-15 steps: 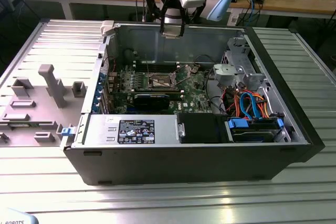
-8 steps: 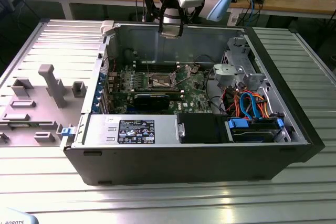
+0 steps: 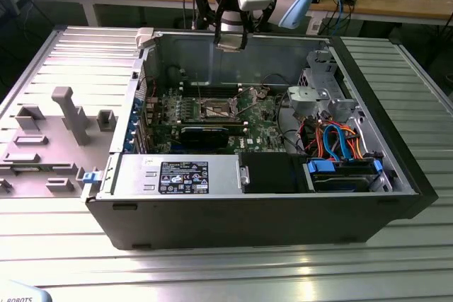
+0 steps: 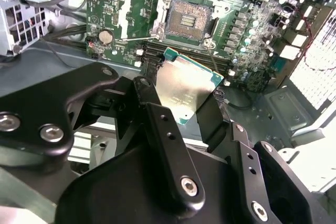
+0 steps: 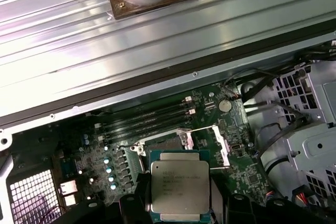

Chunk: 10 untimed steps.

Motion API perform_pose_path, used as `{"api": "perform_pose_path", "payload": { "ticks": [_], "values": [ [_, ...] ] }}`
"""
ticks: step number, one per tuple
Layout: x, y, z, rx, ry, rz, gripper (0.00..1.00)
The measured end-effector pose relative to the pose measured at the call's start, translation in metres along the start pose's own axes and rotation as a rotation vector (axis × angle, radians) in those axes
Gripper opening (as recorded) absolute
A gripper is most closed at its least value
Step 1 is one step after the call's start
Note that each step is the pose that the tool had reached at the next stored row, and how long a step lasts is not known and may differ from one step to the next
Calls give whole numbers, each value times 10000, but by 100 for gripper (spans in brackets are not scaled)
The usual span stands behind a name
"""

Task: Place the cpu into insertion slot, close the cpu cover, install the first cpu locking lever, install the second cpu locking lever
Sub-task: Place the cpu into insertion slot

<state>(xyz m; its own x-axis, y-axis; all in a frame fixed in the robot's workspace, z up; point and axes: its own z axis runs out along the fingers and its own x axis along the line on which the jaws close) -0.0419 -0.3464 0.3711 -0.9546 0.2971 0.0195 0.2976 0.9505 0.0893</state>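
Jaws grip the cpu [image 4: 186, 90] by its edges, and I see the insertion slot [image 4: 186, 19] lying open well beneath them.

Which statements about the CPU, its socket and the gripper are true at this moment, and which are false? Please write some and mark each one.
1. The gripper holds the cpu between its fingers. True.
2. The cpu is seated in the insertion slot. False: the slot is empty, and the cpu hangs above the board in the gripper.
3. The cpu cover is closed over the insertion slot. False: it is swung open and lies beside the slot.
4. The computer case lies open on a ribbed metal table. True.
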Motion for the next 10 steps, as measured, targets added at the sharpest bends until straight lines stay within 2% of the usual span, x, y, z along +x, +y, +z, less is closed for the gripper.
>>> {"api": "perform_pose_path", "payload": {
  "ticks": [10],
  "values": [
    [0, 0, 0, 0, -6, 44, 54]
  ]
}}
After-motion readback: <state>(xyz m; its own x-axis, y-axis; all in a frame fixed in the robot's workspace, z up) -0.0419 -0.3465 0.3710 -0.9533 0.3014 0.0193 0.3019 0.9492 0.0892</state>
